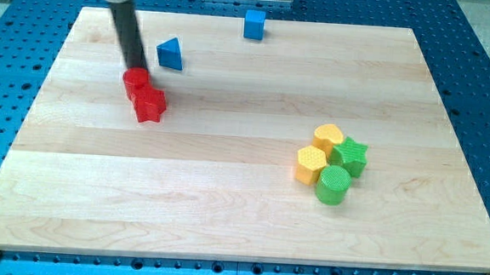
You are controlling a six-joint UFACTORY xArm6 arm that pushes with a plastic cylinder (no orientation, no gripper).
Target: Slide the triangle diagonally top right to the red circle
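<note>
The blue triangle [170,54] lies near the view's top left on the wooden board [224,196]. The red circle [134,81] sits just below and to the left of it, touching a red star [150,103] at its lower right. My tip [136,68] comes down from the view's top left and ends at the red circle's upper edge, to the left of the blue triangle and a little below it, a short gap away.
A blue cube [254,25] stands at the board's top edge near the middle. At the right a cluster holds a yellow hexagon, a yellow heart, a green star [350,155] and a green circle [333,185].
</note>
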